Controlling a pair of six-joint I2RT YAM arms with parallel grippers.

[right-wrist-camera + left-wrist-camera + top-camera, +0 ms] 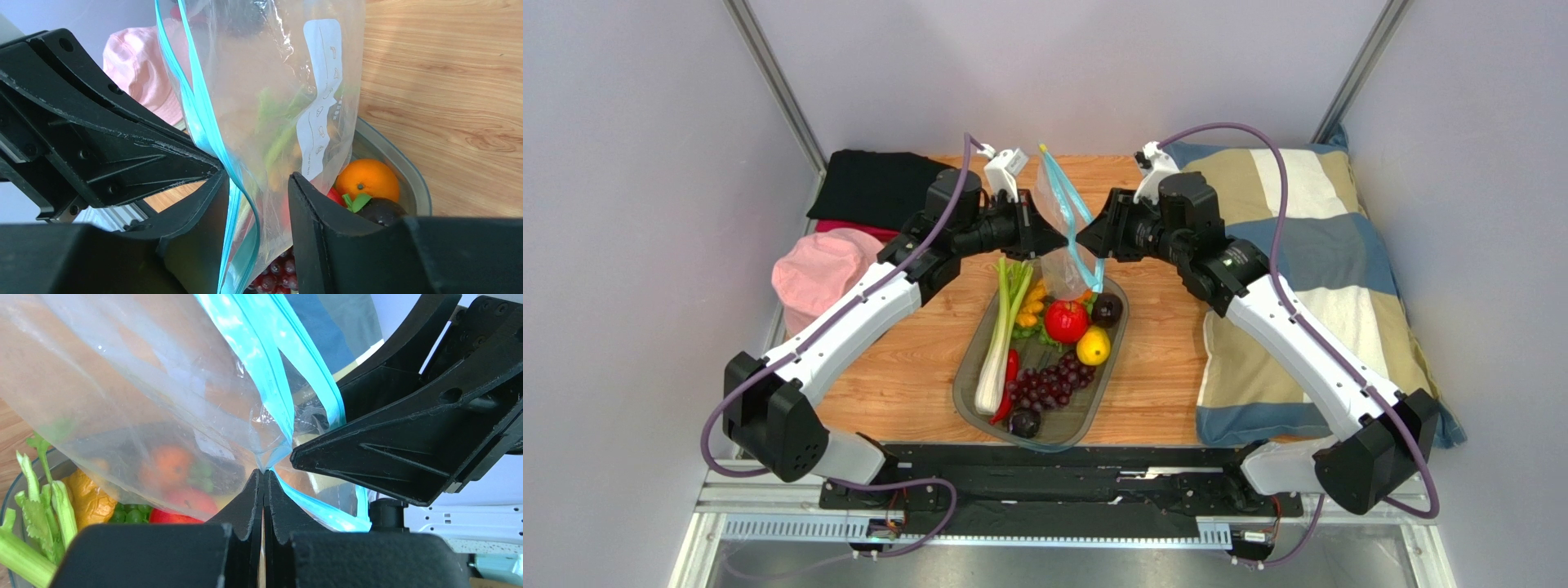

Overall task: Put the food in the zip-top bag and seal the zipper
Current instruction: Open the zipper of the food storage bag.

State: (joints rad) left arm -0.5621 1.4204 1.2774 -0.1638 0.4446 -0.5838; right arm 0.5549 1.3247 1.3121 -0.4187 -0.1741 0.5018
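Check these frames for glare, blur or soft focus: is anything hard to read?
Top external: evenly lit and sharp throughout. Left wrist: the zip-top bag fills the view, hazy, so the food behind it is smeared colour. Right wrist: the bag's white label and the orange fruit are crisp, with small glints on the wrinkled plastic.

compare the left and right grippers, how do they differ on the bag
The left gripper has its fingers pressed shut; the right gripper has its fingers apart. The left gripper pinches the zip-top bag at its zipper; the right gripper only straddles the bag. Both meet at the bag above the tray.
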